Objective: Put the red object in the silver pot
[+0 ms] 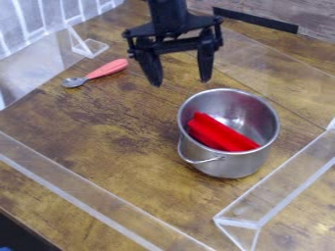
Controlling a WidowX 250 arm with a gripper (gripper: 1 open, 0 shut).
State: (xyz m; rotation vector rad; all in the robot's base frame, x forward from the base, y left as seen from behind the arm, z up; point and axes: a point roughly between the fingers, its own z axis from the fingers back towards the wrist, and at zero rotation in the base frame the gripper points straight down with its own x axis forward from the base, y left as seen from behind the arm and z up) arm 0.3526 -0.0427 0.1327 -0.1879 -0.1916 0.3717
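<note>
You are looking at the red object [222, 132] lying inside the silver pot [229, 132], slanting across the bottom from upper left to lower right, with one end leaning toward the far wall. The pot is standing upright on the wooden desk [105, 127], its thin wire handle hanging down the near side. Your gripper [173, 67] is hovering up and to the left of the pot, clear of the rim and touching nothing, pointing downward. Its two dark jaws are standing wide apart and are carrying nothing between them. Farther left on the desk, well apart from the pot, a small spoon [97, 73] with a pinkish-red handle is lying flat, its metal bowl pointing toward the left edge. Clear plastic walls [275, 211] are bordering the desk along the near side and at the right.
</note>
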